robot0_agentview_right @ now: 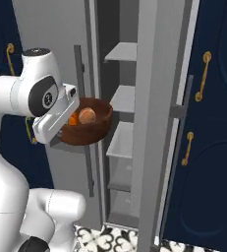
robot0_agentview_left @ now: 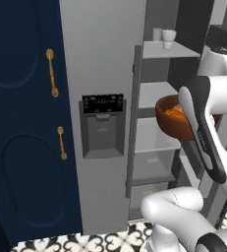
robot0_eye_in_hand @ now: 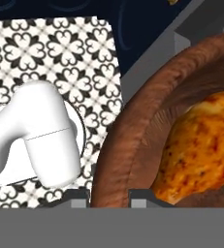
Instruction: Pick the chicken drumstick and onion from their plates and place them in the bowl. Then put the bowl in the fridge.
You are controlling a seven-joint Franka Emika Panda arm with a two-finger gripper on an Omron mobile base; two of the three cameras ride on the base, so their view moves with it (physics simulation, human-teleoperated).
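The tool [robot0_eye_in_hand: 109,196] pinches the rim of the brown bowl [robot0_agentview_right: 88,129], carrying drumstick [robot0_eye_in_hand: 200,150] and onion [robot0_agentview_right: 87,115], raised just outside the open fridge [robot0_agentview_left: 105,59], whose white middle shelf [robot0_agentview_right: 124,140] lies directly ahead.

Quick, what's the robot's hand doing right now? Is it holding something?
Gripper: closed on the rim of the bowl, one of the fingers inside it, holding it up in front of the open fridge.

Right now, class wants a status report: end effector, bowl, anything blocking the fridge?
End effector shut on bowl rim. Drumstick and onion inside. Bowl held up at open fridge, shelves ahead, path looks unobstructed.
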